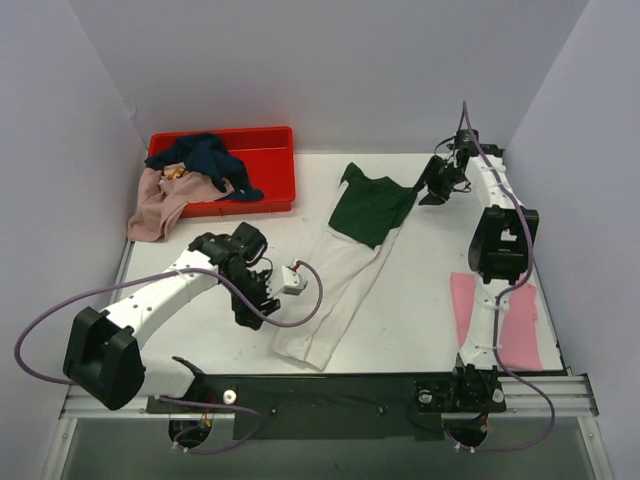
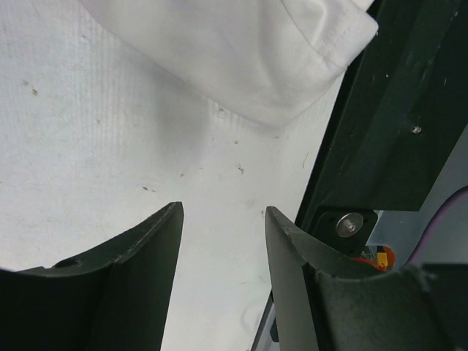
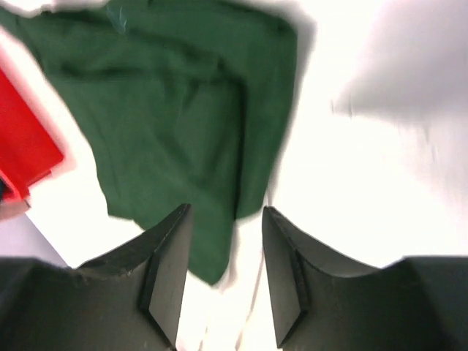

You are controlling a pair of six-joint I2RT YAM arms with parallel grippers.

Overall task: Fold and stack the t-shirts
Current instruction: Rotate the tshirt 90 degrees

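Note:
A white t-shirt [image 1: 335,290] with a dark green upper part [image 1: 372,205] lies as a long, narrow strip slanting across the middle of the table. My left gripper [image 1: 248,312] hovers just left of its white hem [image 2: 241,51], open, with only bare table between the fingers [image 2: 223,216]. My right gripper [image 1: 432,190] is at the far right, beside the green cloth [image 3: 183,95], open and holding nothing [image 3: 225,216]. A bright pink t-shirt [image 1: 515,320] lies flat at the right edge, partly under the right arm. Navy [image 1: 205,158] and dusty pink [image 1: 160,205] t-shirts spill from the crate.
A red plastic crate [image 1: 265,165] stands at the back left; its corner shows in the right wrist view [image 3: 25,146]. A black rail [image 1: 330,390] runs along the table's near edge, close to the left gripper [image 2: 395,117]. Grey walls enclose the table on three sides.

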